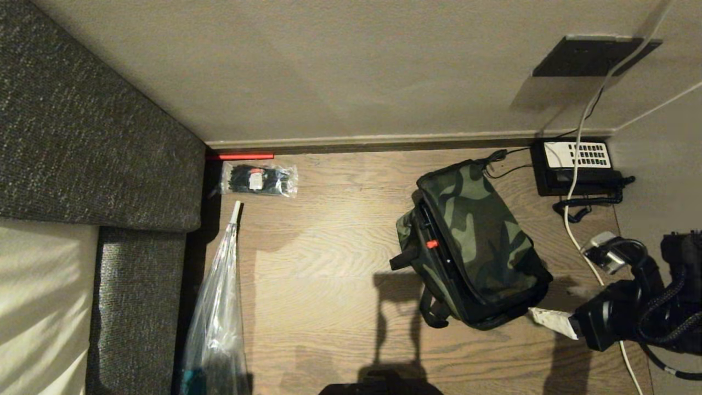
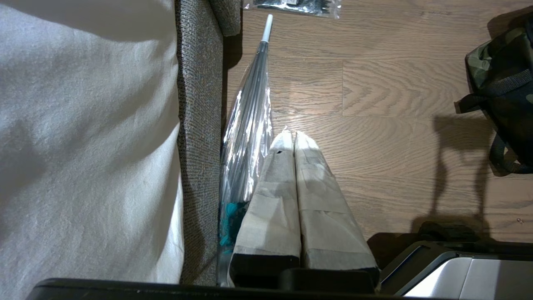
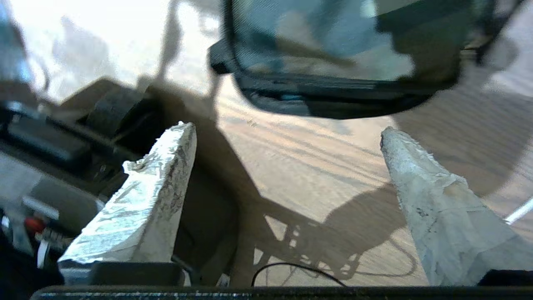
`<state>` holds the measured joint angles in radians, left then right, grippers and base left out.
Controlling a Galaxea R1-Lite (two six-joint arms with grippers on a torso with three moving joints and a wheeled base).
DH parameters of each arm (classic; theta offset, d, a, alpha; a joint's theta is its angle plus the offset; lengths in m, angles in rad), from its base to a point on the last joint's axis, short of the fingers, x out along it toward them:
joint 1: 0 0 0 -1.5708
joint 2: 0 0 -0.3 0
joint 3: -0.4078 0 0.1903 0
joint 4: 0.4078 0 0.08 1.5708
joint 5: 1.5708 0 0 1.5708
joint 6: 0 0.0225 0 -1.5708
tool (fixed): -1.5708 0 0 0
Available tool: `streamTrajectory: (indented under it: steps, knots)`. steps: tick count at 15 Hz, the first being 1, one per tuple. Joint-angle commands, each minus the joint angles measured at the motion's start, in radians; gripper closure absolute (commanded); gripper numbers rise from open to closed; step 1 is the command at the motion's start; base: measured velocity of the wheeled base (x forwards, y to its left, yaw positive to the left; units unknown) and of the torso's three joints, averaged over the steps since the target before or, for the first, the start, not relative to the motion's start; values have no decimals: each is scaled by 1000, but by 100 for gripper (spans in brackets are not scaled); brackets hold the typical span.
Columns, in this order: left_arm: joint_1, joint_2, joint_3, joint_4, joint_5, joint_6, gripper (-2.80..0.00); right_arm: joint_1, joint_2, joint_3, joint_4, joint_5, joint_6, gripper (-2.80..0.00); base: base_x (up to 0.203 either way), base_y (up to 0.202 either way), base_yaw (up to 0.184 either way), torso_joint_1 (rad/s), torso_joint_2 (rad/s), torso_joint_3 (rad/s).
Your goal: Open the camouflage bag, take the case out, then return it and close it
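Note:
The camouflage bag [image 1: 482, 236] lies on the wooden floor, right of centre, with its green lid down over the body. Along its left side a gap shows the case's [image 1: 439, 258] dark edge and small red latch, inside the bag. My right gripper [image 1: 540, 318] hovers just off the bag's near right corner, apart from it. In the right wrist view the right gripper [image 3: 285, 129] is open with only floor between its fingers, and the bag [image 3: 341, 50] lies ahead. My left gripper [image 2: 291, 134] is shut and empty, parked by the umbrella, with the bag [image 2: 504, 83] far off to the side.
A black telephone [image 1: 576, 164] with a white cable [image 1: 570, 192] sits against the wall behind the bag. A packet of cable ties [image 1: 258, 179] lies at the back left. A clear folded umbrella [image 1: 219, 307] leans along the grey sofa [image 1: 82, 137].

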<state>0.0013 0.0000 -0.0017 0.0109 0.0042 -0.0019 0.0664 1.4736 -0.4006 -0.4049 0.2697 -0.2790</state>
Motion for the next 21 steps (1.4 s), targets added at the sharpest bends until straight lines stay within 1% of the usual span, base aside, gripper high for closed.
streamTrajectory:
  steps: [1,4,5,6,7,9,11,14,16,20,21]
  knots:
    - [0,-2,0,0,0,0,0,54,78,-1,-8,-23,-10,-280,0,0,0,0,0,0]
    - [0,-2,0,0,0,-1,0,128,194,-30,-43,-183,-15,-280,0,0,0,0,0,0]
    - [0,-2,0,0,0,0,0,151,227,-45,-102,-242,-15,-280,0,0,0,0,0,0]
    - [0,-2,0,0,0,0,0,167,253,-43,-160,-277,-19,-280,0,0,0,0,0,0]
    - [0,-2,0,0,0,-1,0,201,284,-37,-211,-313,-19,-280,0,0,0,0,0,0]
    - [0,-2,0,0,0,-1,0,251,347,-38,-288,-383,-13,-280,0,0,0,0,0,0]
    - [0,-2,0,0,0,0,0,281,389,-49,-356,-405,-15,-280,0,0,0,0,0,0]
    - [0,-2,0,0,0,0,0,296,398,-54,-366,-408,-15,-280,0,0,0,0,0,0]
    - [0,-2,0,0,0,-1,0,309,444,-58,-377,-460,-12,-280,0,0,0,0,0,0]
    - [0,-2,0,0,0,0,0,312,515,-49,-485,-472,2,-280,0,0,0,0,0,0]
    - [0,-2,0,0,0,-1,0,312,531,-53,-511,-478,7,0,0,0,0,0,0,0]
